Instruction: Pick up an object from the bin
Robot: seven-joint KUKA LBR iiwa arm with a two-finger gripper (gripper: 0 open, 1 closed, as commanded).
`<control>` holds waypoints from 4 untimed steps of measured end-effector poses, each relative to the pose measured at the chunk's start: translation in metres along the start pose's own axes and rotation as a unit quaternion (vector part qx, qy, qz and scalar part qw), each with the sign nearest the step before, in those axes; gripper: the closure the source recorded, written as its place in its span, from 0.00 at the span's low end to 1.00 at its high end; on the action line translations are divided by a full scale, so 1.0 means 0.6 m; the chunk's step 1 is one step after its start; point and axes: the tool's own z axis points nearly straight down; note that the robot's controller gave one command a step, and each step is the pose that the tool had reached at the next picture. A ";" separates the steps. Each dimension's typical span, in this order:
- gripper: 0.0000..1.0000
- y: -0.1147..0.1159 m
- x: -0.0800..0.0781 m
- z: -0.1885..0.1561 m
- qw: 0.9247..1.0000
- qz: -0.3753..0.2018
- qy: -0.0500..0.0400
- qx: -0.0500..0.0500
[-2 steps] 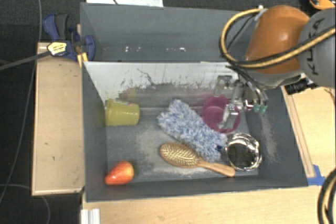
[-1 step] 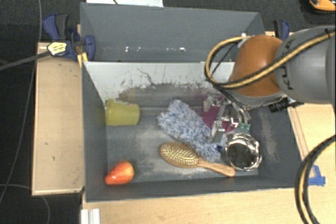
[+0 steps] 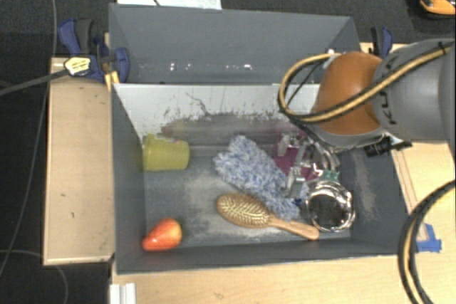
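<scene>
Your camera looks down on the grey bin (image 3: 235, 46) from above, slightly to one side, its whole floor in frame; the arm (image 3: 420, 96) enters from the right.

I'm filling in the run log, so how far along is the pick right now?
Done: the tool is down inside the bin, at its right side, by the right edge of the blue cloth and a shiny metal cup. In hand: nothing looks lifted; the cloth, metal cup, hairbrush, yellow cup and red fruit all lie on the floor. Left: grip one thing and lift it out.
</scene>
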 end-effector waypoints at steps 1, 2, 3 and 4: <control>1.00 -0.001 -0.022 -0.012 0.993 -0.118 0.001 0.000; 1.00 -0.001 -0.022 -0.012 0.993 -0.118 0.001 0.000; 1.00 -0.004 0.016 0.023 0.996 -0.091 -0.006 0.000; 1.00 -0.008 0.011 0.024 0.949 -0.316 -0.009 0.000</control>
